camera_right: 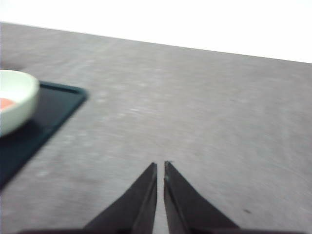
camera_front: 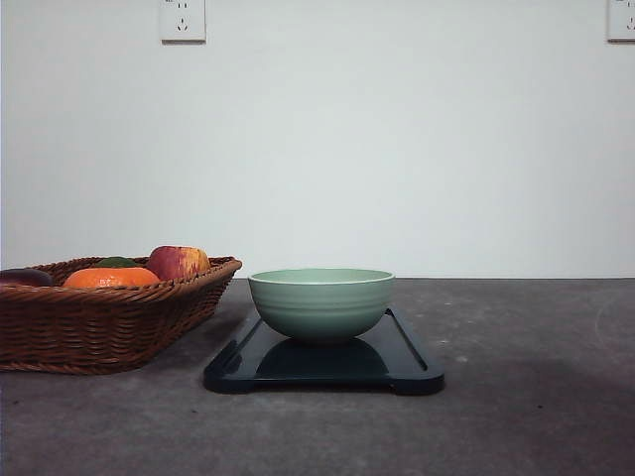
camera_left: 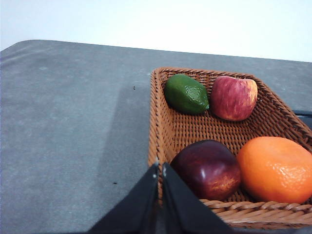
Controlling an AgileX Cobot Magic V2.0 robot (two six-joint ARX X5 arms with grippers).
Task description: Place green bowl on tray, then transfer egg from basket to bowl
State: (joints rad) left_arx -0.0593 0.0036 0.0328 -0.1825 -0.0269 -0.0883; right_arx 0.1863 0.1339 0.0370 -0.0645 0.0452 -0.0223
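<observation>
While the pale sage-green ridged ceramic bowl (camera_front: pixel 320 302) sat upright on the flat dark navy rectangular tray (camera_front: pixel 412 365) near the middle of the grey table (camera_front: pixel 526 397), the shallow brown woven wicker basket (camera_front: pixel 99 322) stood just beside the tray's left end in the front view. In the right wrist view a pinkish-tan patch showed inside the bowl (camera_right: pixel 14 100) — apparently the small pale egg (camera_right: pixel 6 104), though that picture was too blurred to be sure. The tray's corner (camera_right: pixel 58 105) lay off to one side of the right gripper (camera_right: pixel 160 165), well apart from it. That gripper's two dark fingers met almost at their tips, with nothing between them, over bare table.

From the left wrist view, the left gripper (camera_left: pixel 160 166) was likewise closed to a thin slit and held nothing; its tips appeared at the basket's braided near rim (camera_left: pixel 253 210), though contact could not be judged. Inside the basket lay four fruits — a dark red-purple round fruit (camera_left: pixel 208 168) closest to the fingertips, a bright orange fruit (camera_left: pixel 275 168) beside it, and farther off a green lime-like fruit (camera_left: pixel 186 94) next to a red-yellow apple (camera_left: pixel 233 98).
</observation>
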